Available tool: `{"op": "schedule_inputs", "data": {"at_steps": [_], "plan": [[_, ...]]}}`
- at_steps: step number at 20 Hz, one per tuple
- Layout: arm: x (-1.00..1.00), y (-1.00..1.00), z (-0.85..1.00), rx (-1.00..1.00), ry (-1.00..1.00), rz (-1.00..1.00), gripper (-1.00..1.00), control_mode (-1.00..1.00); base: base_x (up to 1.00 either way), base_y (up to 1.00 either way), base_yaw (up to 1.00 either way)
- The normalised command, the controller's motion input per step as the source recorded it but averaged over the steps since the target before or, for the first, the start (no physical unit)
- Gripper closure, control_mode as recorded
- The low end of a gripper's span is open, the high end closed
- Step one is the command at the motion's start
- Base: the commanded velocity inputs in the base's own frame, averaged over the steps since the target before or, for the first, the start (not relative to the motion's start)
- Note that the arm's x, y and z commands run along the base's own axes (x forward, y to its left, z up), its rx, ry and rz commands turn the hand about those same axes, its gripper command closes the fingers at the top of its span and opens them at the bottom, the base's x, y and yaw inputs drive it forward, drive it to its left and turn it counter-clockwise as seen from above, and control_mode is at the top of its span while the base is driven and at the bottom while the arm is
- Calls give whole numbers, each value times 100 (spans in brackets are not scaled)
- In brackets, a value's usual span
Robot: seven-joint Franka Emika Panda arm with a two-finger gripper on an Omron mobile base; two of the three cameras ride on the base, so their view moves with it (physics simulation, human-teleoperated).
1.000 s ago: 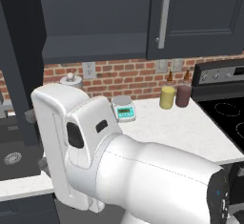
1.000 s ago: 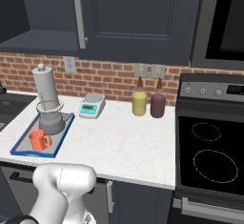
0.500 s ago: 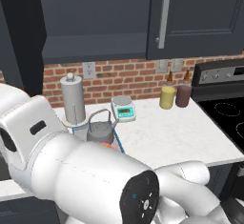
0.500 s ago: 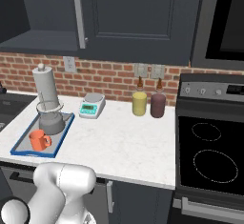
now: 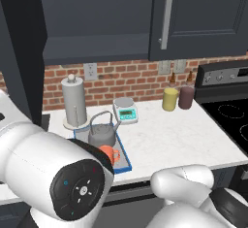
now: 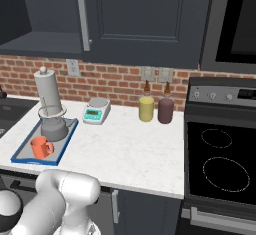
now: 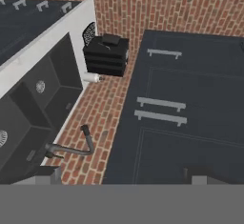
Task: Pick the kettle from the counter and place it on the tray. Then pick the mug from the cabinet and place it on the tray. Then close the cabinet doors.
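Left base view: we found kettle (image 6: 54,128) and mug (image 6: 41,147) on the tray (image 6: 67,139); an open cabinet door (image 5: 19,52) stood left of it. Jaws' state undeterminable.

The arm (image 5: 58,173) hides part of the mug (image 5: 110,154) and the tray's (image 5: 127,161) near corner; the stove (image 6: 220,164) is cut off.
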Motion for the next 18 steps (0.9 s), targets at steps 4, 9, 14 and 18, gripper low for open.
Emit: {"op": "schedule_inputs", "data": {"at_steps": [4,9,14,18], "plan": [[30,20,-15,0,0,-6,-100,-100,0,0,0],[29,16,-18,0,0,-1,-100,-100,0,0,0],[42,2,-18,3,0,0,-100,-100,0,0,0],[46,0,-23,0,0,0,-100,-100,0,0,0]]}}
